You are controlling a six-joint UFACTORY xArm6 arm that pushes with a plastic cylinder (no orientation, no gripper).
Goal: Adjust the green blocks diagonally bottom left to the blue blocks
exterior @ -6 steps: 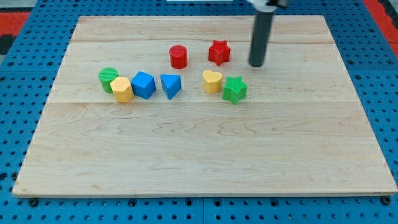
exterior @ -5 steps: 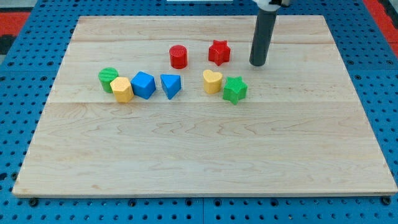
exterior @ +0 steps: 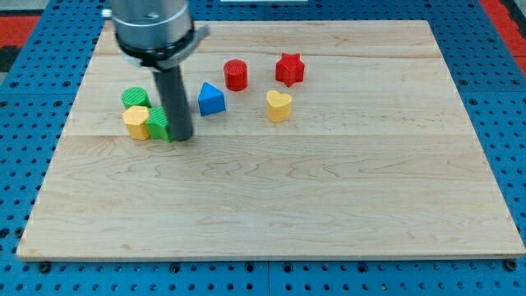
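Camera view: my tip [exterior: 181, 136] rests on the bench [exterior: 329, 189] at the view's left, touching the right side of a green block [exterior: 159, 124] whose shape the rod partly hides. There are no jaws on this rig, only the rod. A yellow block [exterior: 136, 122] sits against that green block at nine o'clock, and a green cylinder [exterior: 135, 98] lies at eleven o'clock. The blue block [exterior: 210, 99], wedge-like, stands at two o'clock from my tip; a second blue block does not show and may be behind the rod. A red cylinder [exterior: 237, 75], red star [exterior: 289, 68] and yellow heart [exterior: 279, 106] lie further right.

The green blocks look light, rigid and smooth, likely to slide or spin easily; push low, through the centre of a flat side.
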